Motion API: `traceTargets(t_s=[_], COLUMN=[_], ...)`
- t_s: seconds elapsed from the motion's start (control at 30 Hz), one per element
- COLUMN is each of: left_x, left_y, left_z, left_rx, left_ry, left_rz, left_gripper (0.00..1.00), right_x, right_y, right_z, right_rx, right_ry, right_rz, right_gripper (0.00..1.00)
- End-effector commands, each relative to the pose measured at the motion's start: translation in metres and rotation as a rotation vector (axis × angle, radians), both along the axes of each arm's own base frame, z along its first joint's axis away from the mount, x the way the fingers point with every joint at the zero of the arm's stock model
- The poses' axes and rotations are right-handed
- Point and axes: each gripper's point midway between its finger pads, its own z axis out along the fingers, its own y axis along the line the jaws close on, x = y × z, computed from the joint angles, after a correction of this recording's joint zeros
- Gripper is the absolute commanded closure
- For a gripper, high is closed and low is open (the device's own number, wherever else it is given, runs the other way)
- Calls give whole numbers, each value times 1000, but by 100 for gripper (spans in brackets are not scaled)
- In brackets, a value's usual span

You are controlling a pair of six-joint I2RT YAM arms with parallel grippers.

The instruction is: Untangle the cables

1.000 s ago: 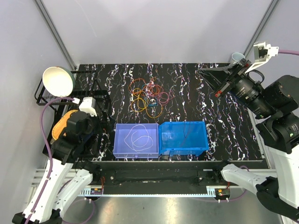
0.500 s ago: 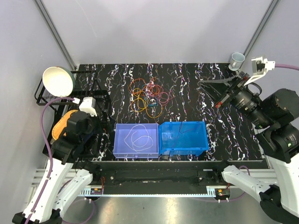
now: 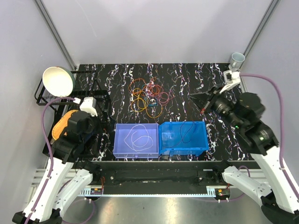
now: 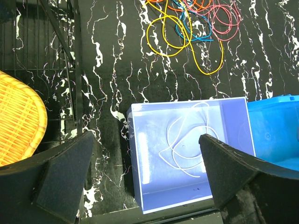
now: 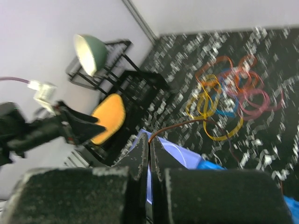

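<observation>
Coming almost straight down over the last second, the right hand (image 5: 149,145) now hangs to the right of the pale violet-blue plastic bin (image 3: 122,148) and a little beyond its far wall. Its two black fingers are pressed flat together, pinching a thin dark reddish-brown wire (image 5: 182,123). The wire arcs out from between the tips and trails down into the bright blue plastic bin (image 3: 200,145), which sits touching the pale bin's right side.

The left hand (image 4: 145,137) hovers by the pale bin's far left corner. Its fingers are spread as wide as they go, and it holds and touches nothing.

Inside the pale bin lies a single white wire (image 3: 138,136) in a loose coil, already on its own. The reddish-brown one looks freed as well, since no other strand clings to it in the wrist view (that view is blurred, so a fine snag could be missed). It has yet to be let go.

Most of the work is left, by my reading. The tangle of orange, red, yellow, pink and blue cables (image 3: 149,98) sits on the black white-veined surface (image 3: 187,77) beyond the pale bin's far wall, well clear of both hands. Its loops overlap, with yellow ones at the near edge and orange at the far.
</observation>
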Motion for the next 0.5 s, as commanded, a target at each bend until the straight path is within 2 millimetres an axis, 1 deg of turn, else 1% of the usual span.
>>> traceTargets(t_s=[0.0,0.03,0.1,0.13,0.2,0.23,0.3,0.33,0.4,0.43,0.47], left_x=[8,9,9,10,10,10,10,10,11,11,11], left_y=[-1,-1,-2,-2,-2,-2,-1,-2,-2,-2,-2], left_z=[9,8,6,5,5,6,5,4,4,4,3], left_rx=[-7,-6,-3,-1,1,-1,0,1,3,4,3], left_ry=[-42,-38,-32,-27,-27,-30,-28,-26,-23,-22,-18], left_rz=[9,7,5,5,6,6,9,8,6,6,4], left_gripper=[1,1,1,1,1,1,1,1,1,1,1], right_x=[19,25,29,31,33,32,31,29,26,21,19], right_y=[-5,-5,-4,-2,-1,0,1,1,1,1,0], right_z=[-22,-38,-55,-73,-89,-102,-114,-126,-136,-146,-150], right_rx=[-9,-32,-54,-72,-70,-75,-77,-86,-89,-97,-97], right_ry=[15,42,69,104,142,165,194,214,233,254,266], right_rz=[-86,-98,-105,-107,-109,-107,-103,-99,-91,-81,-79], right_gripper=[100,100,100,100,100,100,100,100,100,100,100])
